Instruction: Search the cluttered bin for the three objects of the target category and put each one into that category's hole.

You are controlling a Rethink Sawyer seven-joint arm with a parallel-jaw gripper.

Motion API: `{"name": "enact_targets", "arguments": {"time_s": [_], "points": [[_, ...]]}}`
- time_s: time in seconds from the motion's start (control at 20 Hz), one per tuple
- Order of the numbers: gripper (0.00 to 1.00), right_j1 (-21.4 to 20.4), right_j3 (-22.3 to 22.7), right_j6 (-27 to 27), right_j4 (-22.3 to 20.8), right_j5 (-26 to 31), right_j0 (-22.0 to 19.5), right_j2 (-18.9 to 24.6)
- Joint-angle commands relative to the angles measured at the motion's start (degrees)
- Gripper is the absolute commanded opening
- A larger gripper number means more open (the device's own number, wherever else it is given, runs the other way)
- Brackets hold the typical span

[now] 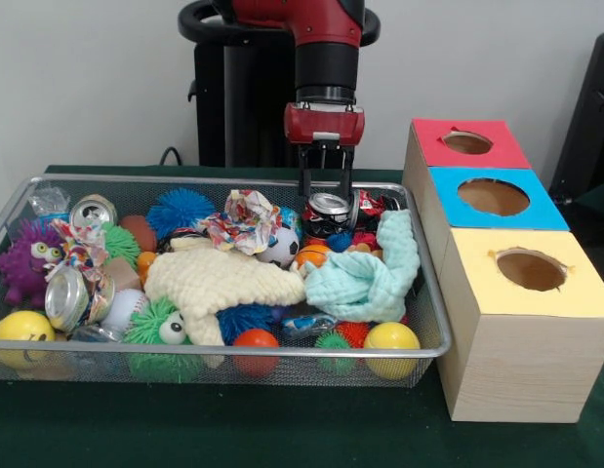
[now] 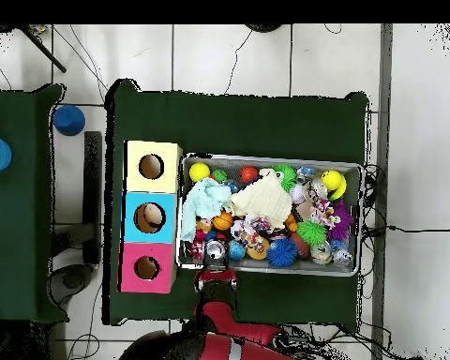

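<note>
Straddling a crushed can (image 1: pixel 330 206) in the cluttered bin (image 1: pixel 433 322), gripper (image 1: pixel 327 198) fingers spread.

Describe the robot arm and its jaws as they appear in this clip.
A single arm with a glossy red shell and a black cylindrical wrist section ringed by a thin silver band. Below sits a boxy red gripper housing with a small pale patch on its face and thin black jaws. A black ring sits behind the arm's top.

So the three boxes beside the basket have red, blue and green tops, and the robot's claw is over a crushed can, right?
Nearly. The front view shows the third box top is yellow, not green. The other tops are red and blue, and the gripper does hang over a crushed can in the basket.
</note>
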Motion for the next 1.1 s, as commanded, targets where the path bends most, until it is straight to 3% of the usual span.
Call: {"name": "enact_targets", "arguments": {"time_s": [0.05,0.45,0.8,1.1], "points": [[1.0,-2.7,0.2,8.6,1.2,13.8,-0.5,1.4],[1.0,-2.5,-2.2,10.4,4.5,15.7,1.1,2.6],[1.0,-0.1,-4.7,11.4,6.2,14.9,1.3,3.2],[1.0,-1.0,-6.2,11.4,7.7,17.2,1.0,4.5]]}}
